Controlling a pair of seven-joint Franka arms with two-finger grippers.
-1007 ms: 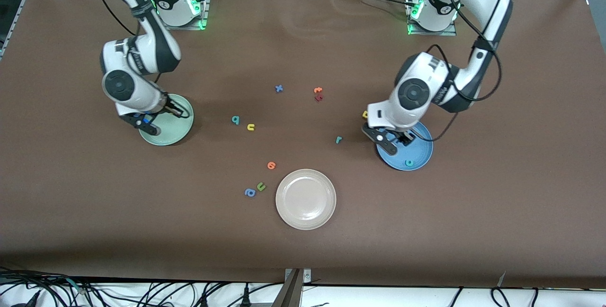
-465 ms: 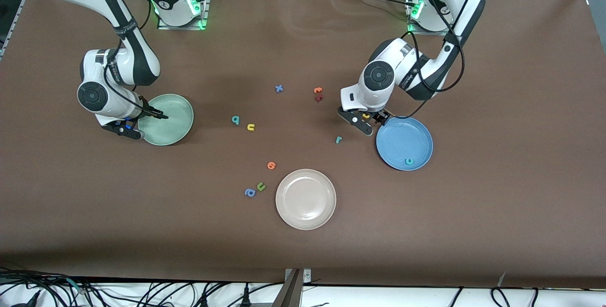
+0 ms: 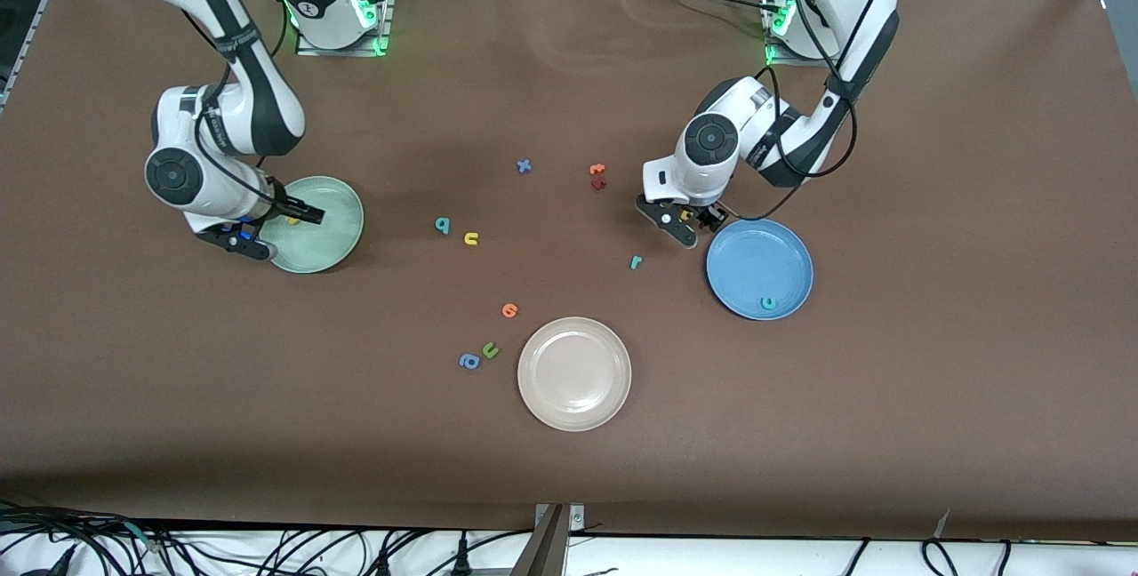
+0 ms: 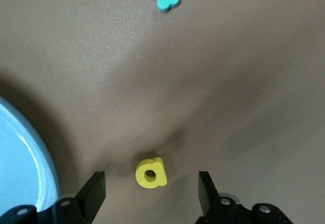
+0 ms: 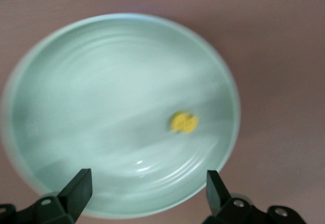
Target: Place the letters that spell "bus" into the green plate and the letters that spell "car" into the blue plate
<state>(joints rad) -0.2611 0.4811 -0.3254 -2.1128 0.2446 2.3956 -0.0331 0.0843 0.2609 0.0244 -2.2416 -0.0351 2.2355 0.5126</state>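
Observation:
My left gripper is low over the table beside the blue plate, open, with the yellow "a" lying untouched between its fingers. A teal "c" lies in the blue plate, and the teal "r" is on the table nearby. My right gripper hovers open over the green plate, where a small yellow letter lies. The teal "b" and yellow "u" sit mid-table.
A beige plate stands nearer the front camera. Beside it lie an orange letter, a green "u" and a blue "a". A blue "x", an orange "t" and a dark red letter lie farther back.
My right gripper opened and the yellow letter now lies in the green plate. My left gripper left the blue plate and came down around the yellow "a".

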